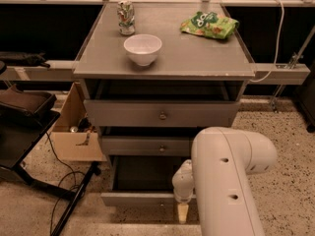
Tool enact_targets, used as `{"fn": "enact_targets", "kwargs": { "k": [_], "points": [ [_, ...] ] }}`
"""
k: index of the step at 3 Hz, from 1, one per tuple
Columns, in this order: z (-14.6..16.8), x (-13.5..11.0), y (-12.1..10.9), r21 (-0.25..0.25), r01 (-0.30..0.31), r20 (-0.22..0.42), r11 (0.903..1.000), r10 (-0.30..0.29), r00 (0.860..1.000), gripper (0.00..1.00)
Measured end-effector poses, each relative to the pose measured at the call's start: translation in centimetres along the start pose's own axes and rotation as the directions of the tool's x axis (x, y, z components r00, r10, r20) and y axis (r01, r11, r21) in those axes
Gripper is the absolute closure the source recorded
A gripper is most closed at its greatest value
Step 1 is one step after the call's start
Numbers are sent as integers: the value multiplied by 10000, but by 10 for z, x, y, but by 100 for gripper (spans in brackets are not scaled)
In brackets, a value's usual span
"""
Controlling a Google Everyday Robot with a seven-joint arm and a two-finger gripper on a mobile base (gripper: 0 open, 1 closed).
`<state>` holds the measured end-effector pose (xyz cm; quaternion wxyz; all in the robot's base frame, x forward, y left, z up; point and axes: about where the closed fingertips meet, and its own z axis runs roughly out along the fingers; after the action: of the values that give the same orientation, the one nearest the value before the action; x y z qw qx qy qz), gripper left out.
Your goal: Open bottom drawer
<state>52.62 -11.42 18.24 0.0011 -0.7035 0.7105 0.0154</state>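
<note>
Clearly, the bottom drawer (133, 199) is standing pulled out at the foot of the grey cabinet (206, 65). Its narrow front is sticking forward of the cabinet's other fronts and its dark inside is showing. The gripper (182, 211) is hanging right at that front, near the middle of the cabinet's width; whether it is clenched or released, I cannot tell. The white arm (226, 181) is filling the view before the cabinet's lower right side. Higher in the cabinet, the middle drawer (142, 145) and the top drawer (128, 113) are sitting further back, each showing a small round knob. On the cabinet's top a white bowl (142, 48) is sitting near the front left, a can (126, 17) is standing behind it, and a green bag (209, 24) is lying at the back right. A cardboard box (74, 144) is resting on the floor at the cabinet's left side.
</note>
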Motion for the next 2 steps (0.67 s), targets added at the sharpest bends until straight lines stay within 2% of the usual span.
{"fn": "enact_targets", "kwargs": {
  "k": [1,2],
  "points": [
    [13,7,64,-972,-740,560,9925,796,9953,23],
    [16,7,73,-1320,-1023,622,9860,1112,9918,48]
  ]
}}
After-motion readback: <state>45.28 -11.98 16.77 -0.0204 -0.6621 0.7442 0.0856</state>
